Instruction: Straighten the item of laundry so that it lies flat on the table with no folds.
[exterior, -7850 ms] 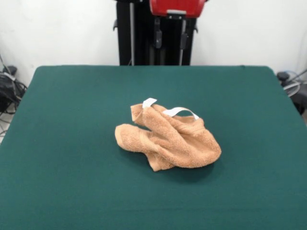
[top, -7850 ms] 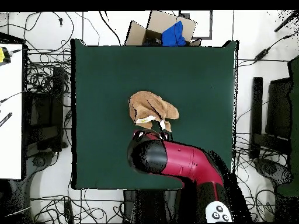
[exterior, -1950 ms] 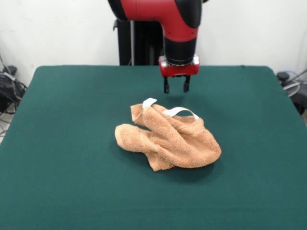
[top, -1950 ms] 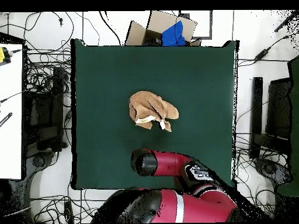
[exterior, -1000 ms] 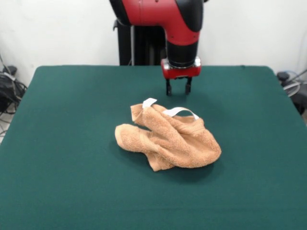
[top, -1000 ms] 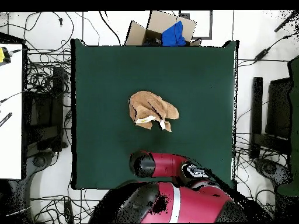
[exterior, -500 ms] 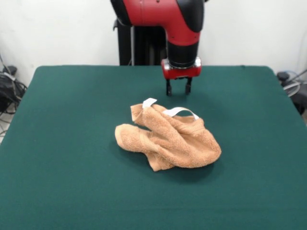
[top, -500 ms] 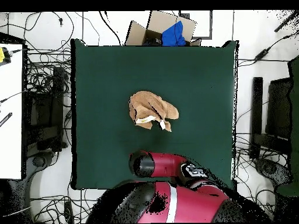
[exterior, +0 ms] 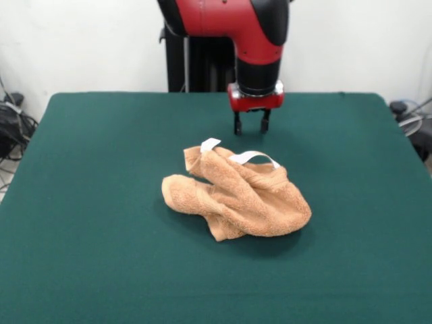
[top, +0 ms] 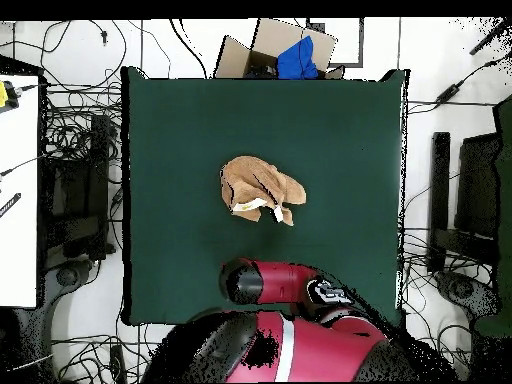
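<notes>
Front view: gripper point(exterior: 250, 127) w/ jaws spread hangs behind crumpled towel point(exterior: 239, 194) on table point(exterior: 88, 202).

Lighting was bright, even and diffuse in both views, seemingly from overhead, with no glare on the matte green counter point(exterior: 94, 202). The crumpled towel point(exterior: 236, 192) cast only a soft, narrow shadow along its near and right edges in the front view. A faint shadow lay under the arm point(exterior: 256, 40). Focus was adequate throughout; the white wall point(exterior: 81, 47) looked slightly dull.
</notes>
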### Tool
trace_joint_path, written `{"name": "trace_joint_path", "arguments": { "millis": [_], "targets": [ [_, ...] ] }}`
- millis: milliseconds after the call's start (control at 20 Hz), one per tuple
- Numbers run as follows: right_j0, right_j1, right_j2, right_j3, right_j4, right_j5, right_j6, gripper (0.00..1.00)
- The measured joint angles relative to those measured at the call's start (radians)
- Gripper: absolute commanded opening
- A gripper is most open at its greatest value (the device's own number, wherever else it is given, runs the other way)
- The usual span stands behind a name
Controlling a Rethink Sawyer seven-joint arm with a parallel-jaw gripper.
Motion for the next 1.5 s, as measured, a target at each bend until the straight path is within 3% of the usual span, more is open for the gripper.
{"name": "trace_joint_path", "arguments": {
  "millis": [900, 1500],
  "targets": [
    [0.02, -0.002, -0.008, -0.001, 0.0, -0.001, 0.0, 1.0],
    [0.098, 0.001, -0.043, -0.007, 0.001, -0.018, 0.0, 1.0]
  ]
}}
